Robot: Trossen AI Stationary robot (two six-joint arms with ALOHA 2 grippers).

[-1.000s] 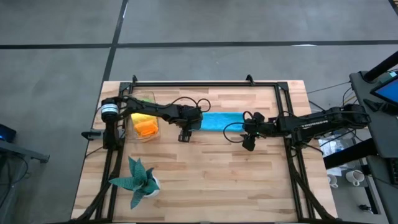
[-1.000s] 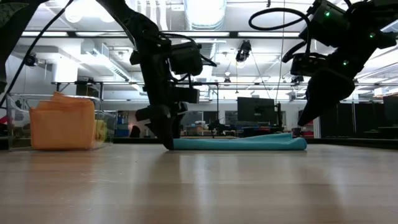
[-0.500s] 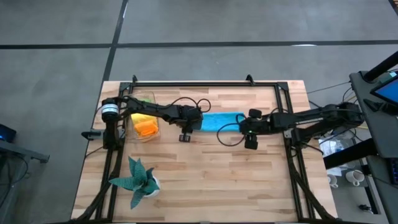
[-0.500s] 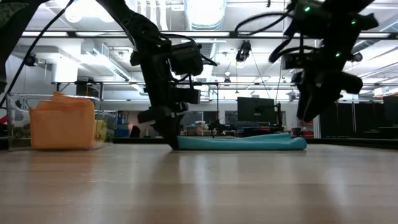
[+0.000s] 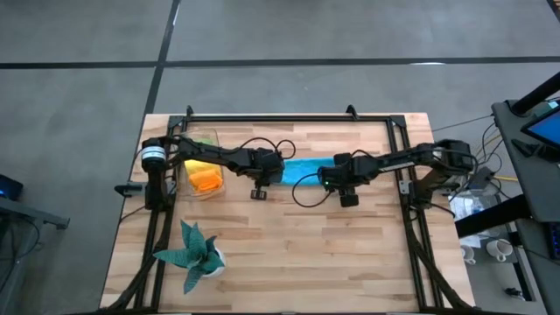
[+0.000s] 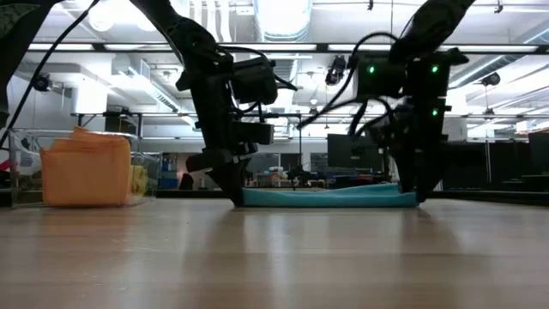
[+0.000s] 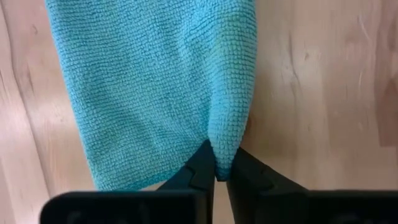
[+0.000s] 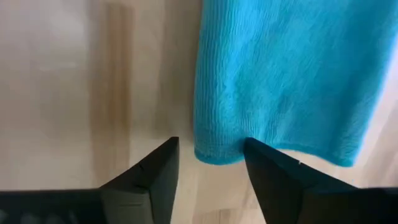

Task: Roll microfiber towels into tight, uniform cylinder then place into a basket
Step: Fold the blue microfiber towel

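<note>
Blue towel [image 5: 308, 169] flat at table centre, folded into strip, not rolled yet. Left gripper [image 7: 216, 176] clenched on pinch of its near corner. Right gripper [image 8: 207, 163] spread wide, straddling opposite end, nothing grasped. Basket [image 5: 199, 171] by left arm base already holds orange towel [image 5: 207, 181], yellow one [image 5: 198, 164] behind. Rolling and placing left. Plant [image 5: 194, 252] well clear; black frame [image 5: 289, 118] rings workspace, no obstruction.
</note>
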